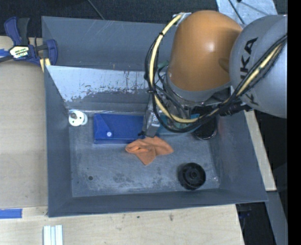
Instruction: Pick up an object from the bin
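My gripper (pixel 151 122) hangs below the orange dome, low in the middle of the bin. It is at the right end of a flat blue rectangular pad (pixel 115 128) lying against the back wall. Just below its tip lies a crumpled orange rag-like piece (pixel 149 150); whether the two touch cannot be told. Nothing shows as held.
A small white round cap (pixel 76 119) sits at the back left corner of the floor. A black ribbed disc (pixel 192 176) lies at the front right. Another black round thing (pixel 206 132) is partly hidden under the arm at the right.
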`<action>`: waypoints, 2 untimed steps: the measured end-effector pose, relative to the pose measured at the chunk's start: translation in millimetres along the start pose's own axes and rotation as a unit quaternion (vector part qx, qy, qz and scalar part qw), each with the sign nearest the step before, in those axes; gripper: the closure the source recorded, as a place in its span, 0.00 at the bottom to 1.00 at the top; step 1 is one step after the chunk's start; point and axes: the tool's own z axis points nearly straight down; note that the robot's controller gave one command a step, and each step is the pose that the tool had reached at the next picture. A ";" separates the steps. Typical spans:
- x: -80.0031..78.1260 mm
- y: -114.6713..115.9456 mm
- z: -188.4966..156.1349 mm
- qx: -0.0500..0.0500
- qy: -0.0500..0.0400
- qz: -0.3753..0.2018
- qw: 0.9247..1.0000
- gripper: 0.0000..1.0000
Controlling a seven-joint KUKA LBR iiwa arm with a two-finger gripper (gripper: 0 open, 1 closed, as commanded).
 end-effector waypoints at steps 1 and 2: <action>-10.3 5.8 50.4 -0.001 -0.004 -0.018 1.000 1.00; -1.3 0.5 104.1 0.000 0.000 -0.050 0.999 0.00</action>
